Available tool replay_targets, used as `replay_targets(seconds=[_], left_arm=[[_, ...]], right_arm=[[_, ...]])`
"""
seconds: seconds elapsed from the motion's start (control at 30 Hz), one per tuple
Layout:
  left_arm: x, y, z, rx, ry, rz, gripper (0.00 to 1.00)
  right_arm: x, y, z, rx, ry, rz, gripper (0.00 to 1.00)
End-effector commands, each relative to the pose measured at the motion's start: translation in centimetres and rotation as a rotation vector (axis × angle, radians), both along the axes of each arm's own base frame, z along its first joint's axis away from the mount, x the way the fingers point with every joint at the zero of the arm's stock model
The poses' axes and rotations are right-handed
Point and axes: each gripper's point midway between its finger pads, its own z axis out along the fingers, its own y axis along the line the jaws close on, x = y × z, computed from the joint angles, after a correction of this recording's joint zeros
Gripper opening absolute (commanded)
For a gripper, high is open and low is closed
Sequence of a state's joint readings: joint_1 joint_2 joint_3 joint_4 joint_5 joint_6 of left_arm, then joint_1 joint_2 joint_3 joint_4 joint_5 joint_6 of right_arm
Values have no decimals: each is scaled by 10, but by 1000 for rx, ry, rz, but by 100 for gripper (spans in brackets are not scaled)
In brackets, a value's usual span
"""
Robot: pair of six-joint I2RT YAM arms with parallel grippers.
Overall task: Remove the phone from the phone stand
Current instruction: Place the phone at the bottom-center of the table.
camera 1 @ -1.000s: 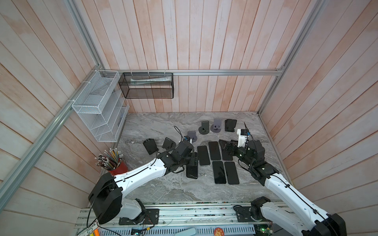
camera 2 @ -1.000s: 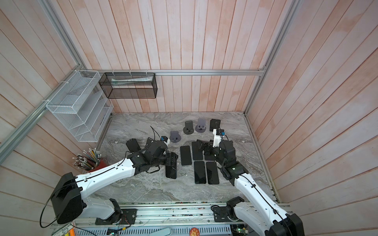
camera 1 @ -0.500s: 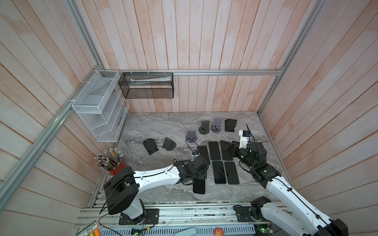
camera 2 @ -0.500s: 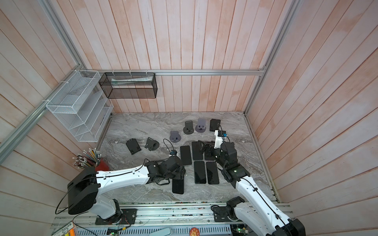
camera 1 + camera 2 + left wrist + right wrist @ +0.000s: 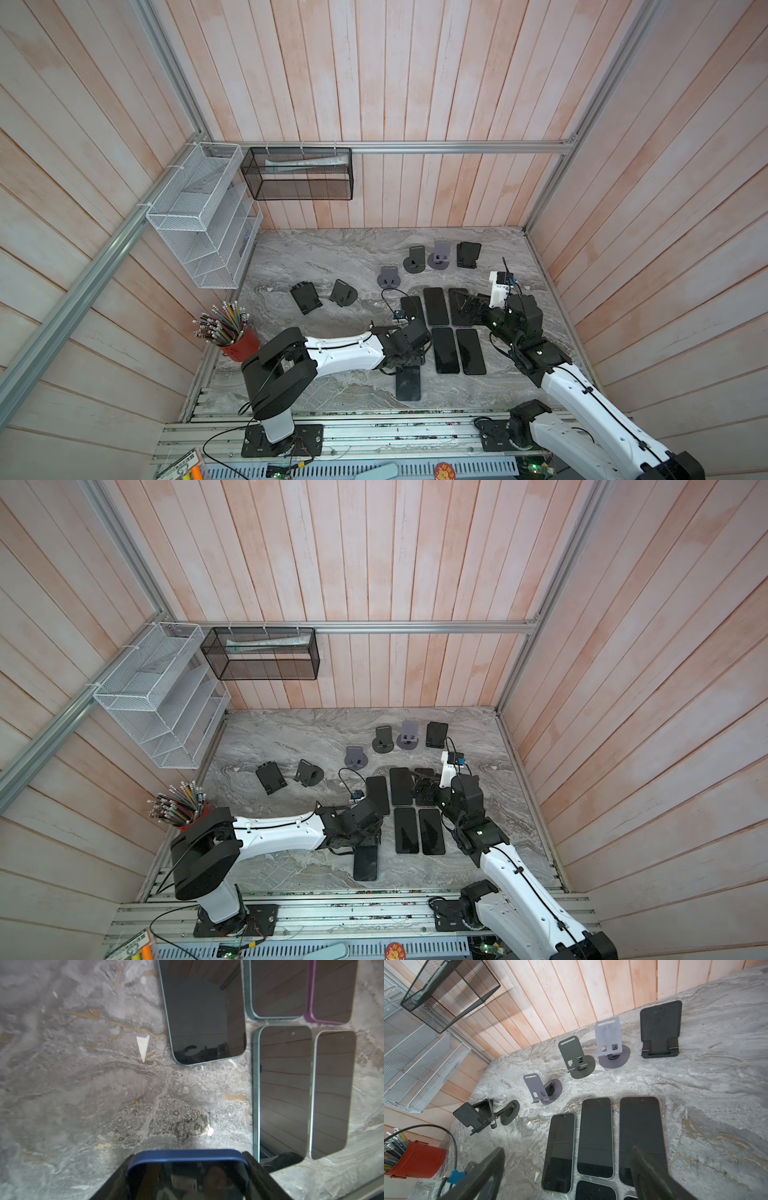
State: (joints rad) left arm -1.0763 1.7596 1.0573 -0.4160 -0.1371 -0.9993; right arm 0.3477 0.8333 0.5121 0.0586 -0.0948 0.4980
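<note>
The blue-cased phone (image 5: 408,386) is clamped by the left gripper (image 5: 409,366), extending toward 6 o'clock; the right gripper (image 5: 471,309) is held spread, empty.

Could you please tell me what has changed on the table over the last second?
The left gripper, shut on the blue-cased phone, has carried it from beside the flat phones toward the front edge of the table, its arm folding back. The right gripper stays open above those five phones; they and the six empty stands have not moved.
</note>
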Motion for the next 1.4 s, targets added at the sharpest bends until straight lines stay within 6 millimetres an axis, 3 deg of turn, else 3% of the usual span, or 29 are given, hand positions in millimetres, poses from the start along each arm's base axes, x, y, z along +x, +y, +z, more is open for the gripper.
replay_targets(seconds=[0.0,0.6,1.37], left_arm=[[3,-14,1,-24,5,-2,46],[16,-30,-28,63,28,15,54],[8,-11,-62,162,73,25,76]], right_arm=[[-2,-5,-4,3,4,-8,94],[-7,-17,-9,7,6,-23,94],[-8,-20,-7,17,-7,-20,95]])
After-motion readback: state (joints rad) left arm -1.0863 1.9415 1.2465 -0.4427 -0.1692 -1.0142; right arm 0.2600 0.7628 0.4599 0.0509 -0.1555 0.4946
